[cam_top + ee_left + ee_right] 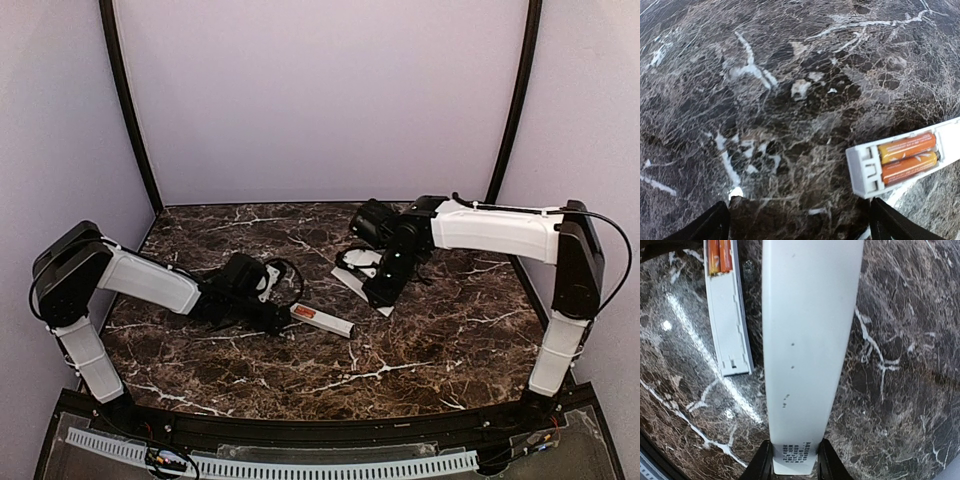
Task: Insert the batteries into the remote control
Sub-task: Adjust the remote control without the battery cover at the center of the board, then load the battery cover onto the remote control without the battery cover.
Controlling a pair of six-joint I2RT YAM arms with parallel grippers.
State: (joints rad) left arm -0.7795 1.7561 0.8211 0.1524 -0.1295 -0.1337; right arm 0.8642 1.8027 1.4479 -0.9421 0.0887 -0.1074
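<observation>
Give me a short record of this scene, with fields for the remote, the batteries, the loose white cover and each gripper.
remote control: lying flat on the marble table, recess facing up
batteries: two, side by side in the recess
cover strip: off the remote, gripped at one end
left gripper: open, empty, close to the remote's battery end
right gripper: shut on the cover strip
step left: cover not yet fitted

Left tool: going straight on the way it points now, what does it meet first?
Probably the marble tabletop, all that lies between the fingers of the open left tool. The remote control lies just ahead of one finger, which might clip its end; depth is unclear.
</observation>
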